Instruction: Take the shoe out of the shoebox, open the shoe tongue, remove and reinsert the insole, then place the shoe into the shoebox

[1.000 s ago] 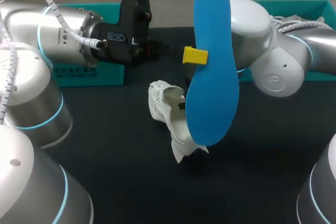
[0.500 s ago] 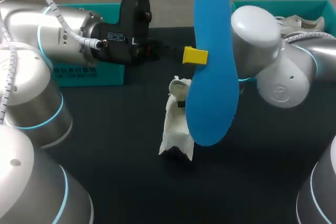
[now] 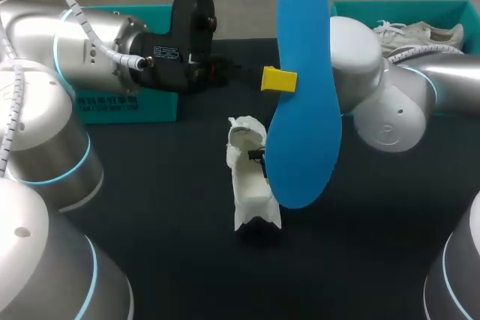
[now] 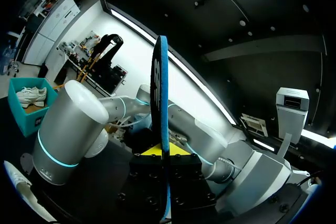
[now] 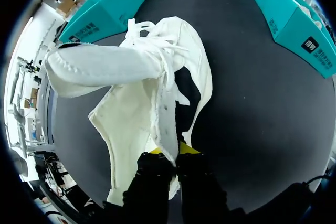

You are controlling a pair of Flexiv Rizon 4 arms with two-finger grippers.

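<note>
A large blue insole (image 3: 301,103) stands upright above the table's middle, and my left gripper (image 3: 279,79) is shut on its edge. In the left wrist view the insole (image 4: 160,108) shows edge-on between the yellow tips of the left gripper (image 4: 164,151). A white shoe (image 3: 251,181) hangs just above the dark table beside the insole, its opening facing up. My right gripper (image 5: 169,156) is shut on the side wall of the shoe (image 5: 142,93), whose tongue and laces hang loose. In the head view the insole hides most of the right gripper.
A teal shoebox (image 3: 450,13) at the back right holds a second white shoe (image 3: 420,34). Another teal box (image 3: 127,103) sits at the back left, behind my left arm. The dark table (image 3: 187,260) lies under the shoe.
The right arm has turned the shoe from a slant towards upright and shifted its elbow. The left arm and the insole have stayed still.
</note>
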